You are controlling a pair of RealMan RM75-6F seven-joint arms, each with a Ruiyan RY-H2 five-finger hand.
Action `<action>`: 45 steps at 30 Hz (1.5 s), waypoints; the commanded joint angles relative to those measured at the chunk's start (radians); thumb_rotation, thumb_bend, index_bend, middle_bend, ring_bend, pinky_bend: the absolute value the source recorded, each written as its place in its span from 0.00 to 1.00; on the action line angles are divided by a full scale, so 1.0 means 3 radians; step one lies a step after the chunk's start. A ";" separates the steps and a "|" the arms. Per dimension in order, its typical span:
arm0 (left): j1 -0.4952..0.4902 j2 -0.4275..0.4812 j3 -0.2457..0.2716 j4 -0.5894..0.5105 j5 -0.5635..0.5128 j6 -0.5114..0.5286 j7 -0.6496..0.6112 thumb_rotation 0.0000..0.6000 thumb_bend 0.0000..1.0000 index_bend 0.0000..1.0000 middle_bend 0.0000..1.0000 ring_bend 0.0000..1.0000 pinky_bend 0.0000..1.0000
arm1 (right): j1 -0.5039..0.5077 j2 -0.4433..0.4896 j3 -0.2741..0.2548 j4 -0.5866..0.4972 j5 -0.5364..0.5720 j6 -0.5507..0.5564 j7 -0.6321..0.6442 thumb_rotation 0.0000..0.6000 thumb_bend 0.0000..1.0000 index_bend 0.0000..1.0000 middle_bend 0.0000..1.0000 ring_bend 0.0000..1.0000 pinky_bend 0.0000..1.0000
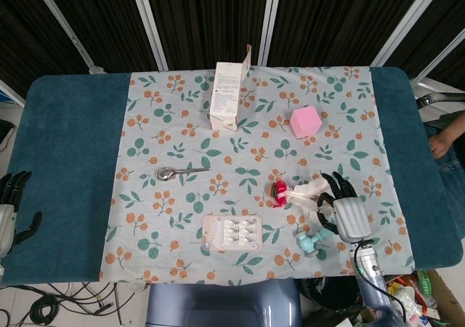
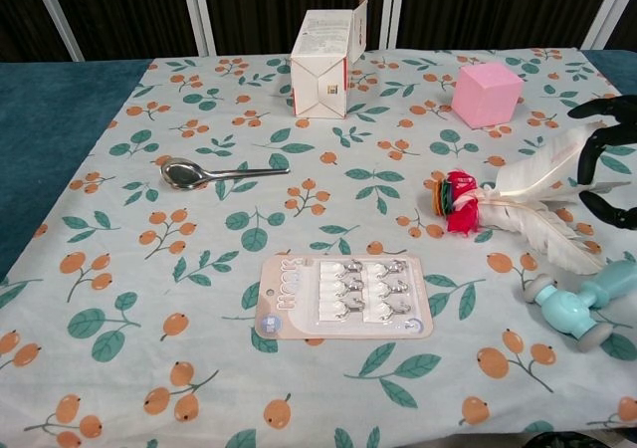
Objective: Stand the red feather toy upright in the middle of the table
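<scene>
The red feather toy lies flat on the floral cloth, right of the middle, its white feathers pointing right. My right hand hovers over the feather tips with its black fingers spread and curved, holding nothing. The feathers' far ends are partly hidden under it in the head view. My left hand rests open at the table's left edge, far from the toy.
A teal dumbbell-shaped toy lies just in front of the right hand. A blister card of hooks, a spoon, a pink cube and an open white carton are spread over the cloth.
</scene>
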 commanded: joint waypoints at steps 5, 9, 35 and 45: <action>0.0001 -0.0003 -0.0001 0.0000 0.0000 0.0004 0.0006 1.00 0.39 0.05 0.07 0.00 0.00 | 0.0042 0.0013 0.0042 -0.0025 0.0003 -0.0046 -0.0040 1.00 0.35 0.59 0.11 0.05 0.14; 0.0002 -0.0003 -0.0002 -0.0002 -0.0003 0.0005 0.0005 1.00 0.39 0.05 0.07 0.00 0.00 | 0.0100 0.0045 0.0082 -0.0084 0.0005 -0.0117 -0.0074 1.00 0.35 0.60 0.11 0.05 0.14; 0.0002 0.0008 -0.0003 -0.0009 -0.0001 0.0002 -0.0025 1.00 0.39 0.05 0.07 0.00 0.00 | 0.0897 0.0283 0.0571 -0.0950 0.0316 -0.0932 -0.1348 1.00 0.36 0.61 0.11 0.05 0.14; -0.0002 0.0011 -0.0007 -0.0007 0.0000 -0.0001 -0.0038 1.00 0.39 0.05 0.07 0.00 0.00 | 0.1207 0.0158 0.0673 -0.1106 0.0568 -0.1144 -0.1928 1.00 0.36 0.53 0.11 0.05 0.14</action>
